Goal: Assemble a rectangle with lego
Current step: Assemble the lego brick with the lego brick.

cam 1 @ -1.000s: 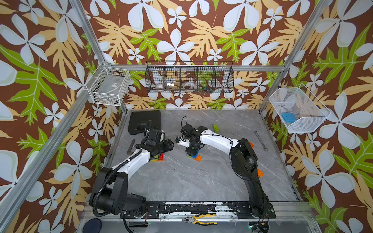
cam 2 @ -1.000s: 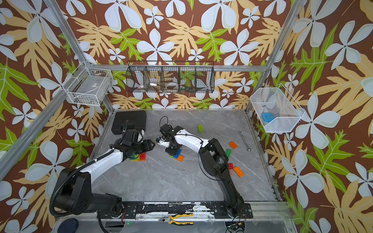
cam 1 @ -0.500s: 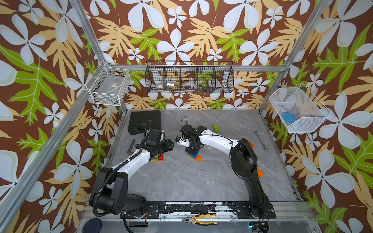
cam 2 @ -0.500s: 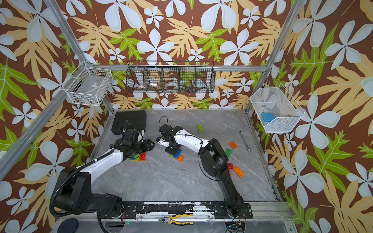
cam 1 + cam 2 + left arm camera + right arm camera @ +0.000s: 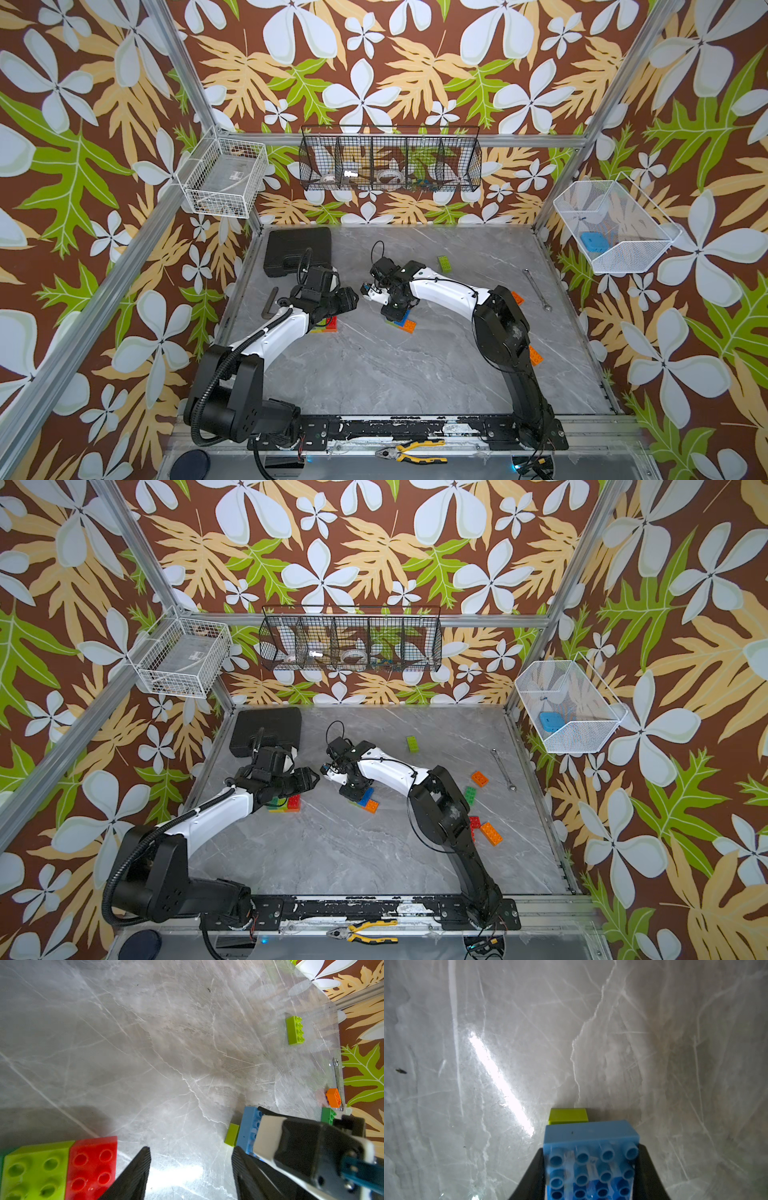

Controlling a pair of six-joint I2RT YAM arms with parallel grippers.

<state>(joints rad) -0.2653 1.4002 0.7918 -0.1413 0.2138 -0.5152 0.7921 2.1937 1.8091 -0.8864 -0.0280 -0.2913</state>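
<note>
Grey marble tabletop [image 5: 374, 374], floral walls. R gripper [image 5: 590, 1155] clamped on blue brick [image 5: 591, 1134] mid-table, lime brick [image 5: 568, 1115] just beside. L gripper [image 5: 190, 1159] jaws apart, empty, near red brick [image 5: 91, 1165].

Table [image 5: 374, 374]: bare marble from the near edge up to mid-table, between the two arm bases; widest passage. Far left corner blocked by black case [image 5: 298, 250]. Strip along far edge open save one lime brick [image 5: 444, 264]. Mid-table tight: left gripper [image 5: 190, 1148], jaws apart, faces right gripper [image 5: 591, 1148], clamped on blue brick [image 5: 591, 1132]; narrow gap between them. Lime-and-red block [image 5: 328, 325] just beside left gripper; orange brick [image 5: 409, 327] beside the blue. Right edge cluttered: wrench [image 5: 536, 289], small orange brick [image 5: 479, 778], green brick [image 5: 470, 795], red brick [image 5: 474, 822], the last close against right arm [image 5: 440, 812].
</note>
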